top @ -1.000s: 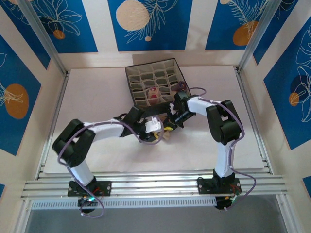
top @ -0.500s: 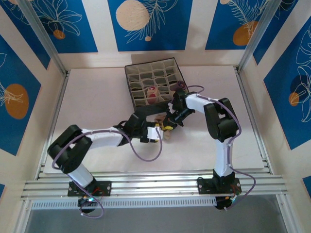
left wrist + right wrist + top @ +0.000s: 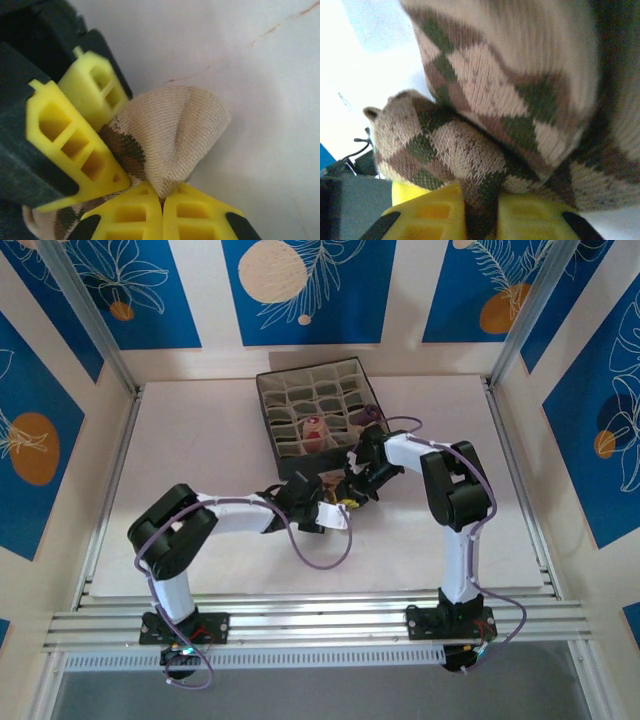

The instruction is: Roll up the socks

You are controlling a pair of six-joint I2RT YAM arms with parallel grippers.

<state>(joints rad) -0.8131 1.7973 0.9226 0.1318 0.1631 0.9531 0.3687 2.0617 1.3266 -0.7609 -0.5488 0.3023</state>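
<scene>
Pinching the diamond-patterned sock (image 3: 170,135), left fingers (image 3: 130,215) and right fingers (image 3: 427,212) seemingly closed.

The sock (image 3: 172,132) goes behind the yellow fingers (image 3: 75,145) and off the bottom. From the right wrist it looks blurry, cut off on top.

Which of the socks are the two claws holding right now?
The diamond-patterned sock, gripped by both the left gripper and the right gripper; the beige-and-maroon sock sits rolled inside the grey box.

Robot lab, alu frame (image 3: 320,620)
</scene>
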